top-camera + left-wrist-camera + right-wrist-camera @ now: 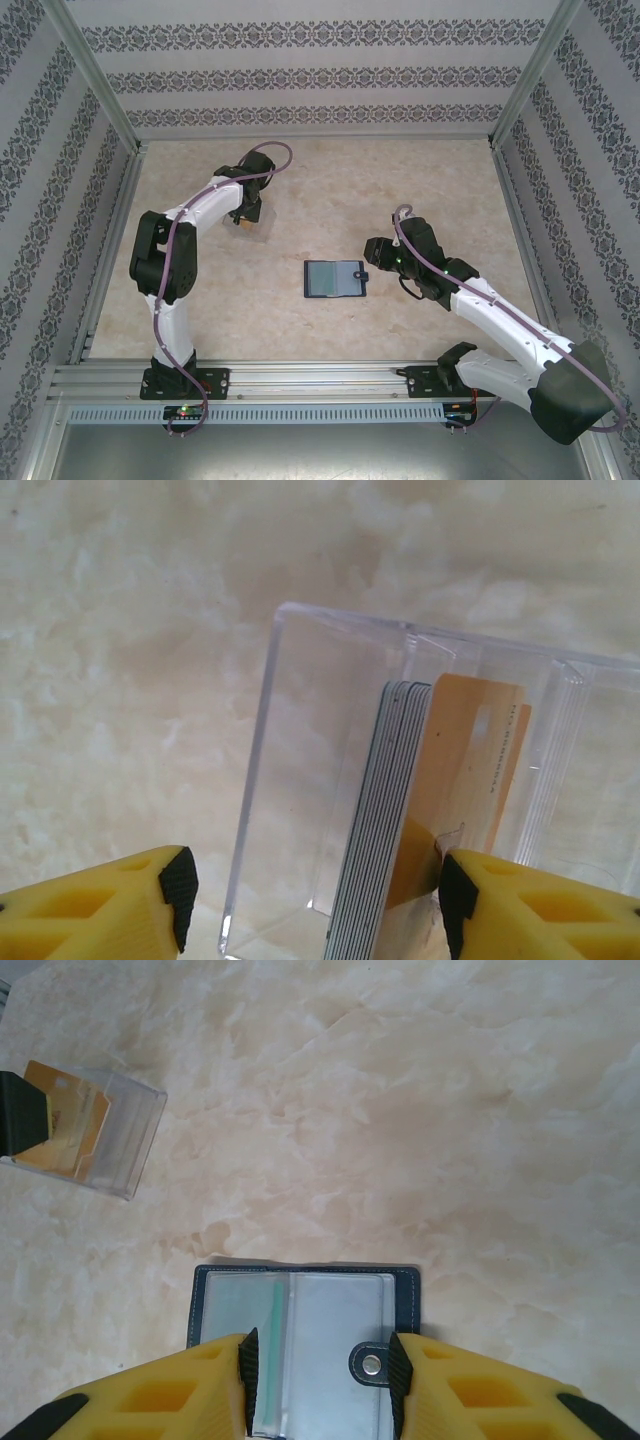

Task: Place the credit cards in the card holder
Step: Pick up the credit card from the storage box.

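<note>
Your left wrist view gives what the top view hides: inside the clear plastic box (300,780) a grey card stack (385,820) stands against a yellow-orange credit card (465,770), its fine print too small to read. The left pincer (315,900) is spread, with the grey stack between its fingers. On the marbled table (400,1110), mid-scene, lies the open navy-blue bifold card holder (330,1310). The right pincer (325,1380) is spread over its right edge, with the clasp tab (370,1363) beside one finger.
</note>
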Controlling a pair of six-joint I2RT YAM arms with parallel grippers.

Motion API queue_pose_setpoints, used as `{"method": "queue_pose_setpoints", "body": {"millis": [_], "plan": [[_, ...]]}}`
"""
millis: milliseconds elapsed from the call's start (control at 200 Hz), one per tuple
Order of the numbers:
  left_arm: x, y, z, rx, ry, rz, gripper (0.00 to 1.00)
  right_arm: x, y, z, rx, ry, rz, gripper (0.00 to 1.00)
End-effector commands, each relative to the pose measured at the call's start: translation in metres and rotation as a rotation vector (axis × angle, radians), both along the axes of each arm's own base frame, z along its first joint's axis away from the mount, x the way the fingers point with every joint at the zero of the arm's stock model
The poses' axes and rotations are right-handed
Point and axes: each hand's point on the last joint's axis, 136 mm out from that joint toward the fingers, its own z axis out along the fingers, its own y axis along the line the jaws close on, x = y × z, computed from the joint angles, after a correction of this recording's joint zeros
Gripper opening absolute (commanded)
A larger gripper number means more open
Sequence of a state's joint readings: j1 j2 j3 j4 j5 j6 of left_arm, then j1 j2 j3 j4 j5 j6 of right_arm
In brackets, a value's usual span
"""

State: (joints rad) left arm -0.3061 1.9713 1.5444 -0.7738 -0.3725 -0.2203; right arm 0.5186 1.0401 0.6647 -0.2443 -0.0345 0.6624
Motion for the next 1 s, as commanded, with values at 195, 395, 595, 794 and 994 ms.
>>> {"method": "queue_pose_setpoints", "body": {"millis": [195, 395, 595, 794, 994], "plan": [[-0.001, 0.009, 0.017, 0.003, -0.035, 0.032, 0.38, -0.003, -0.005, -0.003, 0.006, 0.013, -0.016, 0.42], [-0.003, 0.006, 0.02, -0.019, -0.038, 0.024, 0.21, -0.003, -0.007, -0.003, 0.013, 0.012, -0.026, 0.41], [-0.005, 0.007, 0.029, -0.026, -0.047, 0.029, 0.09, -0.004, -0.008, -0.003, 0.017, 0.016, -0.034, 0.41], [-0.016, -0.001, 0.054, -0.116, -0.065, 0.05, 0.08, -0.004, -0.006, 0.001, 0.031, 0.01, -0.023, 0.41], [-0.038, -0.019, 0.075, -0.265, -0.047, 0.056, 0.0, -0.003, 0.01, 0.012, 0.082, -0.006, 0.045, 0.41]]}}
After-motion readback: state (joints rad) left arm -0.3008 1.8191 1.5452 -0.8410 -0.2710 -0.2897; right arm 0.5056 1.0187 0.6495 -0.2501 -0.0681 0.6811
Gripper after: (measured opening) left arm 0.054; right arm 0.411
